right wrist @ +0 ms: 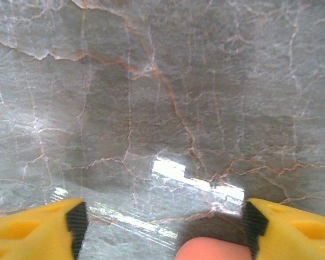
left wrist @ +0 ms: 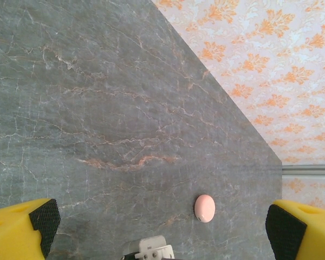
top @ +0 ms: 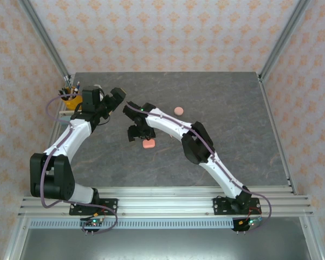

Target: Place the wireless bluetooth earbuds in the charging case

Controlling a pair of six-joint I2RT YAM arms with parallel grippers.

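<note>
1. Top external view: grey marbled counter (top: 233, 157), with orange-patterned wallpaper (top: 168, 32) on three sides.
2. Two pink charging cases: the far case (top: 178, 110) lies toward the far edge, the near case (top: 148, 143) mid-counter by the right jaws.
3. One yellow pen cup (top: 70, 99) stands at the left edge.
4. Left jaws and right jaws both stand apart, gripping nothing.

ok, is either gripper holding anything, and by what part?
Nothing held: left gripper open, empty; right gripper open, pink case between its fingers, not clamped.

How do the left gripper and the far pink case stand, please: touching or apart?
Apart. The top view shows bare table between left gripper and case.
</note>
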